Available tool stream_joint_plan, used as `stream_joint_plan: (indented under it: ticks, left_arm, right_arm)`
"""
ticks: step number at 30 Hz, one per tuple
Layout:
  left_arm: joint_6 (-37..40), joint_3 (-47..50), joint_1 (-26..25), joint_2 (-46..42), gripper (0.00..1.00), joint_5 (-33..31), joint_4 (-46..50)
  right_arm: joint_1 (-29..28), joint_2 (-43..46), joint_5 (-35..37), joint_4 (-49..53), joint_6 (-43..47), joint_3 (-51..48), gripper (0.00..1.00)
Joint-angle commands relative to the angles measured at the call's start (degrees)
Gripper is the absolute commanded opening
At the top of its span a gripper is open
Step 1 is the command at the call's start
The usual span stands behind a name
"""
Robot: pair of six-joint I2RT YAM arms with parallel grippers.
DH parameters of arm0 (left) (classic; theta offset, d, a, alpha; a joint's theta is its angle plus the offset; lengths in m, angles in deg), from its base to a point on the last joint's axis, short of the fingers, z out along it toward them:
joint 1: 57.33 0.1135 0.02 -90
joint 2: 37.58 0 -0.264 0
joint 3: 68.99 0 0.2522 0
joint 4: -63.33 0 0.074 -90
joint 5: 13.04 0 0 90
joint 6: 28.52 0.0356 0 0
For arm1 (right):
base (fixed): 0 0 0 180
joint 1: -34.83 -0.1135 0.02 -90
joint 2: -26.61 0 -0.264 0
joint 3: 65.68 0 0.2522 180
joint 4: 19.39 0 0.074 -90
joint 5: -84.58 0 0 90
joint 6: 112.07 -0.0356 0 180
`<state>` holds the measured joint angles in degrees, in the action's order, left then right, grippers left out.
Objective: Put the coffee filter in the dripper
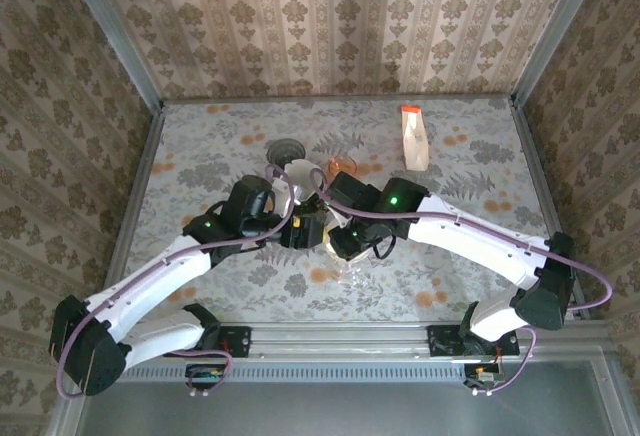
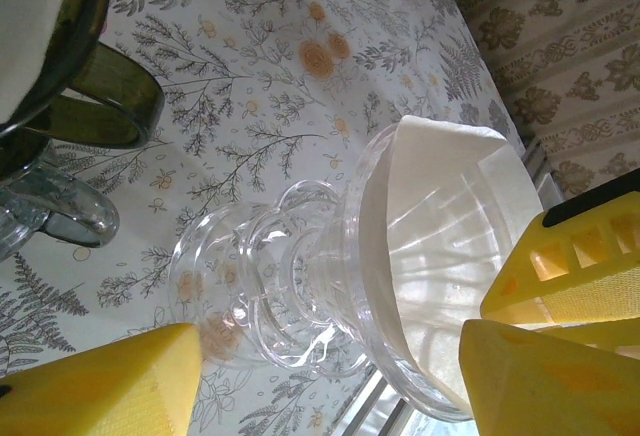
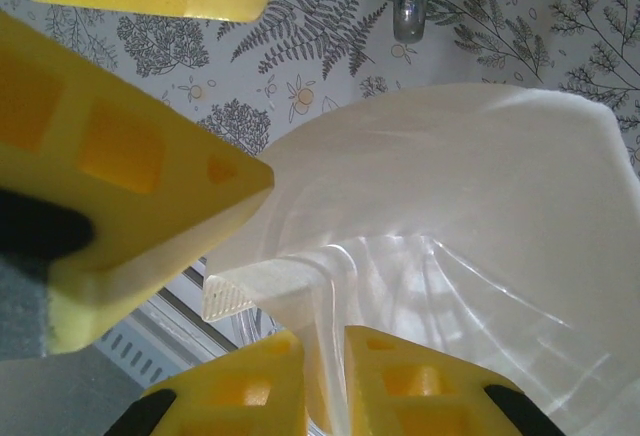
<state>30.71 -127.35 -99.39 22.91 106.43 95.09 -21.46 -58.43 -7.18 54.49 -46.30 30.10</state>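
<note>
Crumpling of the paper filter (image 2: 440,216), seated inside the clear dripper (image 2: 300,286), is risked if the right gripper (image 3: 325,386), its fingers about the filter's edge, is withdrawn unreleased; the left gripper (image 2: 330,341) is held open, empty, near the dripper.

Overhead view, two wrist close-ups on dripper (image 2: 300,281)

Over clear dripper (image 1: 350,272): left end effector (image 1: 298,232), right end effector (image 1: 338,244) close together; orange-topped packet (image 1: 414,139) well apart.
</note>
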Motion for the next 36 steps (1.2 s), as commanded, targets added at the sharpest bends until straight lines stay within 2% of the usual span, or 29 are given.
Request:
stream_joint_plan:
  ticks: [1, 14, 21, 24, 29, 36]
  left_arm:
    - [1.1, 0.7, -0.6, 0.2, 0.7, 0.9, 0.4]
    - [1.8, -0.5, -1.1, 1.8, 0.65, 1.2, 2.2]
    - [1.8, -1.0, -1.0, 1.9, 0.65, 1.0, 2.6]
    - [1.8, -1.1, -1.1, 1.7, 0.66, 1.0, 2.6]
    - [1.9, -1.3, -1.2, 1.7, 0.67, 1.1, 2.9]
    - [2.1, -1.4, -1.2, 2.0, 0.67, 0.9, 3.1]
  right_arm:
    - [0.0, 2.0, 1.2, -0.6, -1.0, -0.8, 0.19]
    - [0.5, 4.4, 1.9, -2.1, -1.9, -2.2, 0.28]
    - [2.5, 9.2, 5.5, -1.4, -2.2, -2.7, 0.52]
    - [5.1, 10.4, 6.0, -1.1, -3.1, -4.5, 0.57]
    - [6.9, 9.7, 6.2, -1.7, -2.8, -6.6, 0.62]
    - [6.9, 8.4, 5.7, -3.2, -2.3, -8.7, 0.63]
